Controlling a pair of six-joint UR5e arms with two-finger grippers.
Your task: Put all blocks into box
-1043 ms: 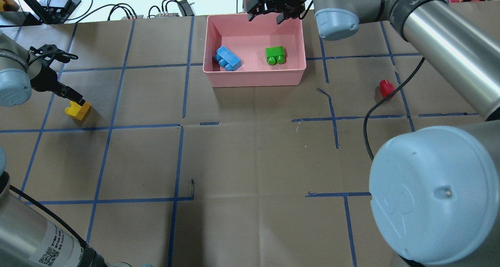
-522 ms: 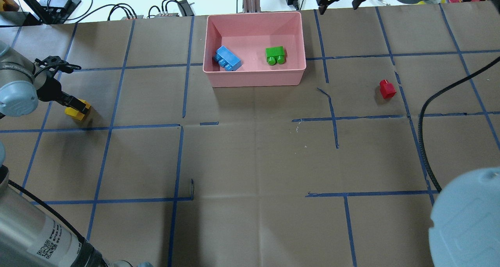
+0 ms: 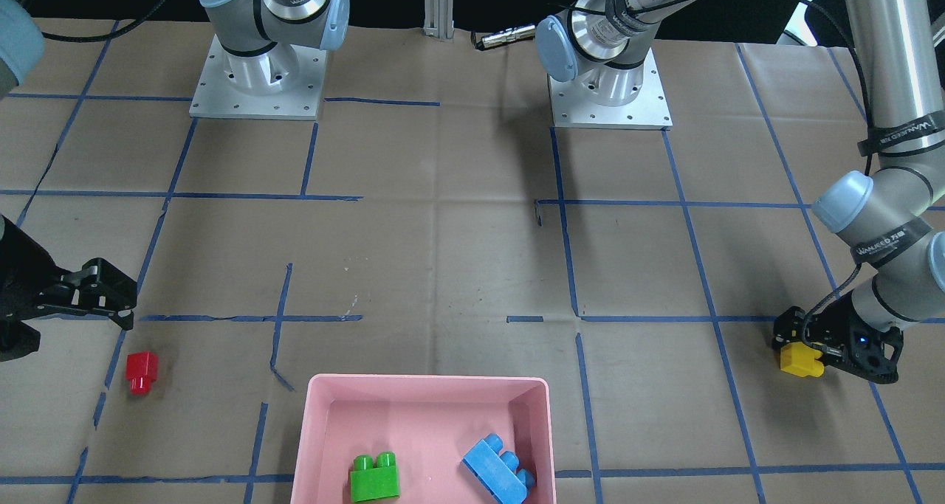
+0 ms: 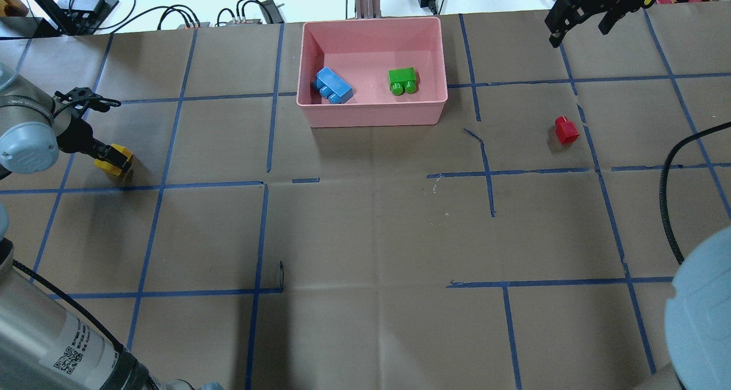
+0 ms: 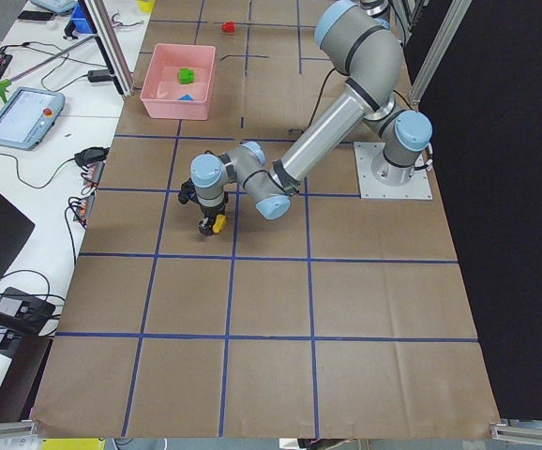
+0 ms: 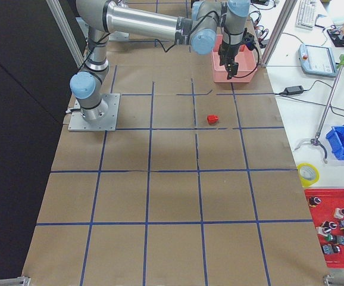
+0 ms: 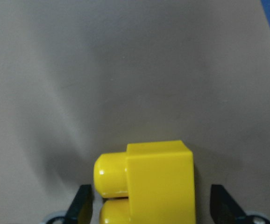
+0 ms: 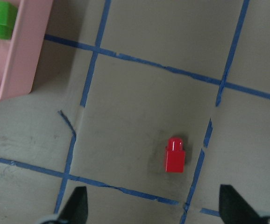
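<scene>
Blue block (image 4: 333, 85) and green block (image 4: 402, 81) lay in the box (image 4: 371, 115); yellow block (image 4: 103, 163) sat at left between the parted fingers of the left gripper (image 4: 116, 155); right gripper (image 4: 578, 20) hung open near the red block (image 4: 566, 131).

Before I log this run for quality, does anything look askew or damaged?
No block looks damaged. The blue block lies diagonally in the box, and a blue tape strip near the red block runs crooked.
</scene>
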